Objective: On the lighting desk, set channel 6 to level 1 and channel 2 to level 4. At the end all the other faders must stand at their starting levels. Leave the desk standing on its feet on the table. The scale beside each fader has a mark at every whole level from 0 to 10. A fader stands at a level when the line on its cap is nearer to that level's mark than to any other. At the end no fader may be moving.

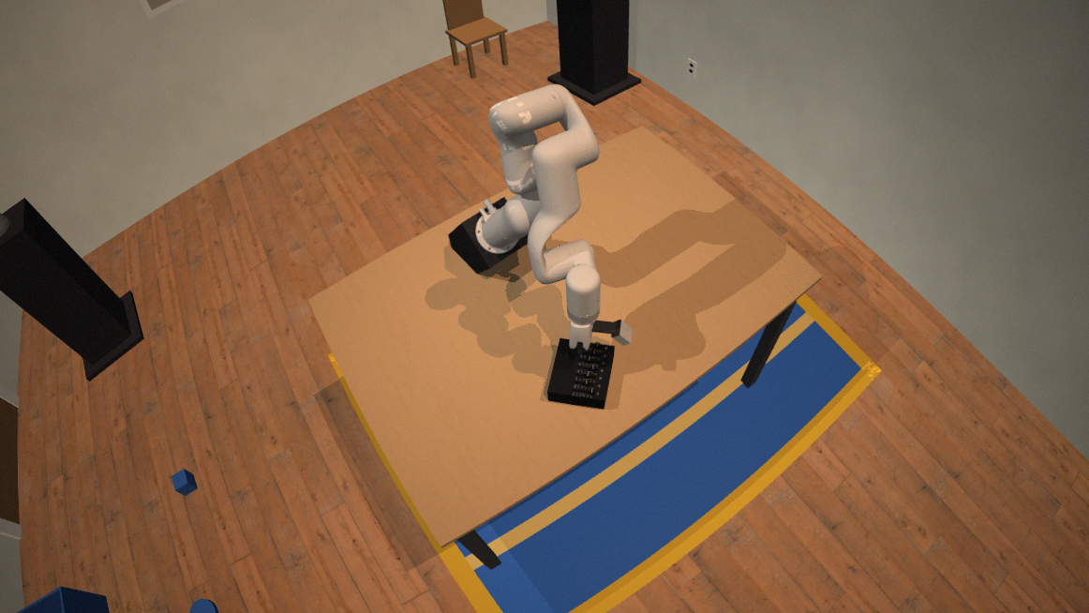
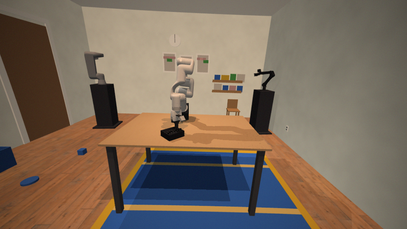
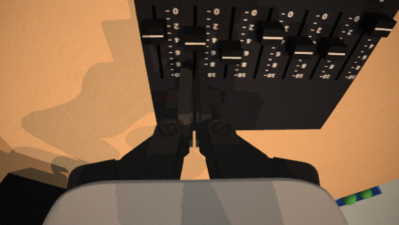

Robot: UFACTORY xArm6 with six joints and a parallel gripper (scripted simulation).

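Note:
The black lighting desk [image 1: 581, 374] stands flat on the table, also seen in the exterior view [image 2: 172, 133]. The wrist view shows its panel [image 3: 259, 69] with seven faders and scales from 0 at the far end to 10 at the near end. My gripper [image 3: 193, 85] is shut and empty. Its tips are down at the near end of the slot of the second fader from the left [image 3: 195, 38], just below that cap, whose line lies near the 4 mark. The sixth cap from the left [image 3: 333, 48] lies near 6. The gripper also shows in the top and exterior views [image 1: 576, 346] [image 2: 176, 125].
The arm's black base [image 1: 487, 243] sits on the far part of the table behind the desk. The desk lies towards the table's front right edge [image 1: 685, 403]. Black pedestals with other arms [image 2: 104, 105] [image 2: 262, 110] stand on the floor, away from the table.

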